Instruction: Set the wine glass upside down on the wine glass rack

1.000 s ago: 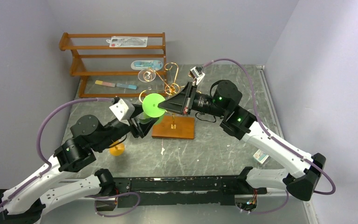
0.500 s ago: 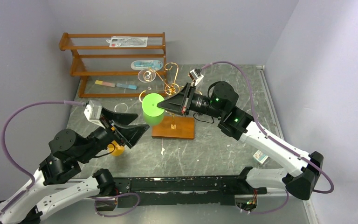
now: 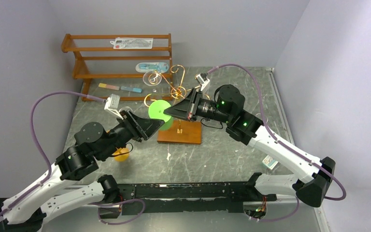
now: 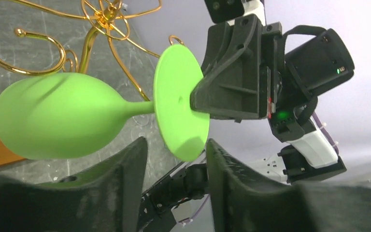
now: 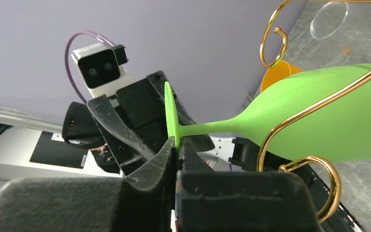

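Left of the wine glass rack point(image 3: 181, 133), the left pincer point(image 4: 176, 145) has come back in after swinging away to the near-left half a second ago. Its jaws were flung wide on that retreat. They now stand partly apart and released, straddling the lower rim of the foot point(image 4: 178, 96) with no visible clamp on it. An orange cup point(image 3: 121, 154) sits on the tabletop point(image 3: 212, 154) near-left of the rack, under that arm. The green wine glass point(image 4: 58, 116) hangs in the air just left of the rack's post, over the left end of its wooden base. In both wrist views it lies roughly sideways, its bowl toward the gold scroll arms, one of which crosses in front of it, and its foot turned away from them. Further right, the right pincer point(image 5: 176, 145) is clenched on the rim of the foot, as it was a second ago, and the glass has barely shifted. The weight seems to have passed to the right arm alone, and the left arm's return reads as an attempt to steady or regrip. The glass is inverted but not yet hooked; its foot must still be slid into a scroll.
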You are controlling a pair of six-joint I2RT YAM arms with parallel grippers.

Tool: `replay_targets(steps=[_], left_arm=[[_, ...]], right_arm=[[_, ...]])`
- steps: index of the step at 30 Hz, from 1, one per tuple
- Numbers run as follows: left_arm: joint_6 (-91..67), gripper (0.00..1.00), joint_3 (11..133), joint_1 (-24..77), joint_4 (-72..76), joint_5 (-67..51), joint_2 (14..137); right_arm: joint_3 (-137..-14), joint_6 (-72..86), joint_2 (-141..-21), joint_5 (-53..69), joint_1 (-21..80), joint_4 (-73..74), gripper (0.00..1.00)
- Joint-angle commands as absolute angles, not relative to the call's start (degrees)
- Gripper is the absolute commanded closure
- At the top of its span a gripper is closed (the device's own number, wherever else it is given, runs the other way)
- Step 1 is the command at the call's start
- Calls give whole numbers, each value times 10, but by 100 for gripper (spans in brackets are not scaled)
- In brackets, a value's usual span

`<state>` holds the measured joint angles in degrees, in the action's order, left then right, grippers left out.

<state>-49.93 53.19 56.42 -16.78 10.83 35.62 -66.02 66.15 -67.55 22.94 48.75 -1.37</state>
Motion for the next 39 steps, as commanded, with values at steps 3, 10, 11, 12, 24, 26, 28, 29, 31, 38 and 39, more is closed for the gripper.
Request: replay_targets(steps=[3, 10, 11, 12, 24, 26, 28, 29, 31, 38, 39], left_arm=[[-527, 62, 584, 567, -173, 156, 380], [-537, 60, 591, 567, -192, 178, 379], [-543, 61, 593, 567, -201, 185, 380], [-551, 64, 592, 567, -209, 194, 379], [-558, 95, 588, 567, -213, 209, 397], [-556, 95, 591, 567, -219, 218, 404], [-553, 95, 592, 567, -215, 222, 409], [-552, 95, 594, 567, -215, 224, 411], [-552, 95, 598, 567, -212, 226, 417], [-577, 95, 599, 566, -202, 240, 433], [-583, 95, 598, 566, -201, 245, 435]], right_arm=[[-674, 630, -668, 237, 488, 24, 100], [-669, 626, -670, 247, 489, 17, 100], [-668, 626, -669, 247, 489, 16, 100], [-667, 625, -669, 247, 489, 17, 100], [-658, 618, -660, 239, 488, 33, 97], [-657, 617, -656, 230, 488, 38, 87], [-656, 616, -652, 226, 485, 39, 75], [-657, 613, -650, 223, 484, 43, 70], [-661, 607, -646, 215, 482, 51, 61], [-680, 586, -626, 160, 479, 86, 39], [-682, 583, -623, 150, 478, 92, 36]])
